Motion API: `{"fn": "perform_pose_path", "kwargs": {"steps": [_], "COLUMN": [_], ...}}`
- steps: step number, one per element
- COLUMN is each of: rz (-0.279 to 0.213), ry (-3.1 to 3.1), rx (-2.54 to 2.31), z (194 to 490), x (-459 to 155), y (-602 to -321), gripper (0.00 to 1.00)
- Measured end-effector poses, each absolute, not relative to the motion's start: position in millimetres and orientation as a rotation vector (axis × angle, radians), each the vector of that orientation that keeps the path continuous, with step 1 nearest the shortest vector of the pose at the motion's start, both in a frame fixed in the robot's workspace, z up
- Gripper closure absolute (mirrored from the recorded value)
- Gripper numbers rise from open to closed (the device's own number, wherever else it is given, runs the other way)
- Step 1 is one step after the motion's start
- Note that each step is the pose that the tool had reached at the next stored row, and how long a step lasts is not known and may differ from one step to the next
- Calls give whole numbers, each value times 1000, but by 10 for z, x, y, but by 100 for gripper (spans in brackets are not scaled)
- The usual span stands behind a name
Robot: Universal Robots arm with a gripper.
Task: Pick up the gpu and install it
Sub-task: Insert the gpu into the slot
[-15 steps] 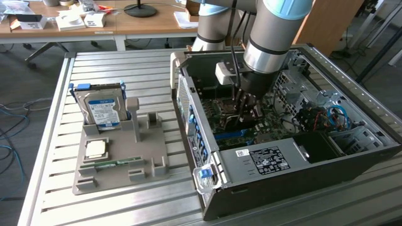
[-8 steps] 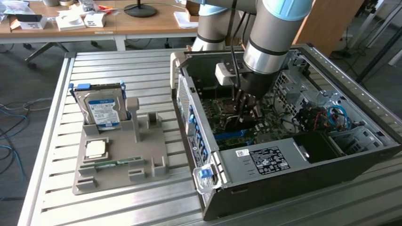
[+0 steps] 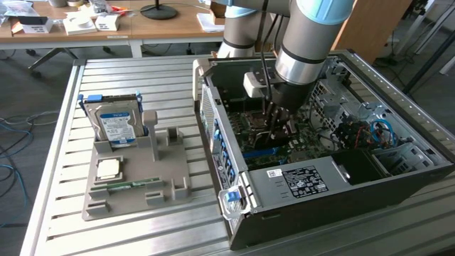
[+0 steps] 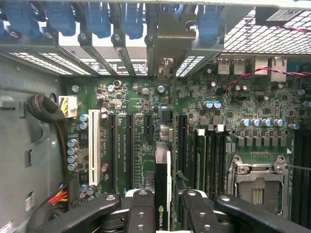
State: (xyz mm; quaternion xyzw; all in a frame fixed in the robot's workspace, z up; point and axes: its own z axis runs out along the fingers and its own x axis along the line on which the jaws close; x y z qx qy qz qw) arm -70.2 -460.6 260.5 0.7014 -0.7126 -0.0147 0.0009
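**One card held in the jaws, inside the open case**

One arm [image 3: 309,42] is seen in the exterior view, reaching down into the open computer case [image 3: 341,197], which lies on its side on the slatted metal table [image 3: 64,224]. The gripper [image 3: 274,125] is positioned low over the motherboard [image 4: 141,97], near the middle of the case.

In the wrist view the gpu [image 4: 162,184] is seen edge-on between the two black fingers [image 4: 141,208]. The jaws are partly closed, one on each face of the thin card, so the card is clamped. A green logo is visible on the card's near end.

The card is aligned lengthwise with the row of long black expansion slots [image 4: 121,150], and sits between them and the memory slots [image 4: 206,155]. A white slot [image 4: 94,145] lies further off to one side. Whether the card's lower edge has entered a slot cannot be told.

The rear bracket openings with blue retention clips [image 4: 97,17] are seen beyond the card's far end. The bare CPU socket [image 4: 255,182] is noted beside the memory slots.

On the exterior view's left, a grey holder [image 3: 135,176] is noted on the table, well apart from the case. A hard drive [image 3: 117,125] with a blue label stands upright in it. A small square chip [image 3: 108,169] lies flat on it and a narrow green memory stick [image 3: 131,185] stands on its long edge in it.
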Motion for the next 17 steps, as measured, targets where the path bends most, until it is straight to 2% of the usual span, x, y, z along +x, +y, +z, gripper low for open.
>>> {"fn": "perform_pose_path", "kwargs": {"steps": [17], "rz": [-46], "ry": [-2237], "rx": [2202], "z": [2562], "x": [-703], "y": [-4606], "gripper": [73]}}
